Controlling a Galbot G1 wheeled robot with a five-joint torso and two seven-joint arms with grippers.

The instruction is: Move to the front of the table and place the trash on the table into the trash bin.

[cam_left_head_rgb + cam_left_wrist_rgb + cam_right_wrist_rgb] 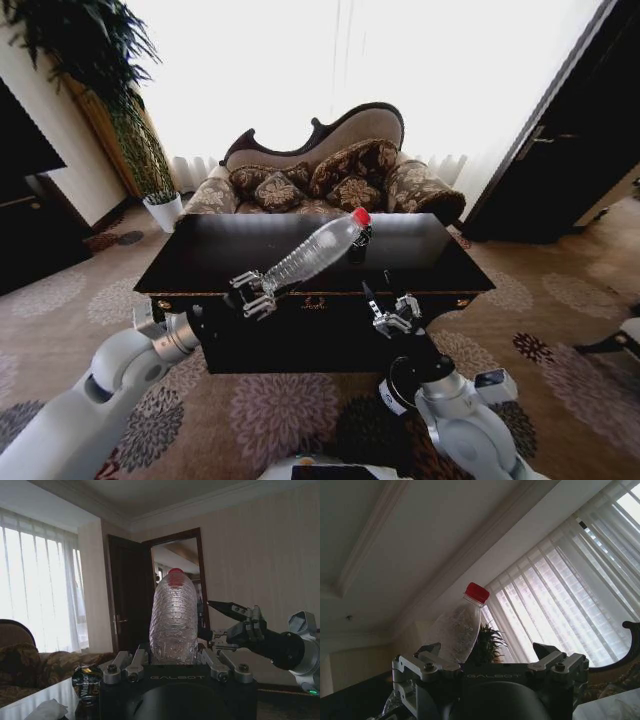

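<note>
**A:** Which arm had the clear plastic bottle (312,252) at that moment?

**B:** The left gripper (254,293). Its fingers were closed on the bottle's base end, and the bottle ran out beyond the fingertips along its long axis, rising at a slant toward the red cap (361,216). In the left wrist view the bottle (173,622) stood straight out from between the fingers (136,663), cap farthest away.

**B:** It was lifted clear of the table (200,262), over the front edge.

**A:** And the right gripper (393,312)?

**B:** Just beside the left one, to the cap side of the bottle, fingers spread wide and holding nothing. It sat lower than the cap, in front of the table's front rail.

**A:** What else of the trash was near the fingers?

**B:** From the left wrist, a black-and-silver shiny lump (88,680) lay on the tabletop just off to one side of the left fingers, and a white paper ball (46,710) beyond that.

**A:** The trash bin?

**B:** I could not place it from these views, so I'd judge the drop depended on swinging the bottle away from the table. The right arm, its gripper open to take the bottle from the left, may well have been the one to do it.
</note>
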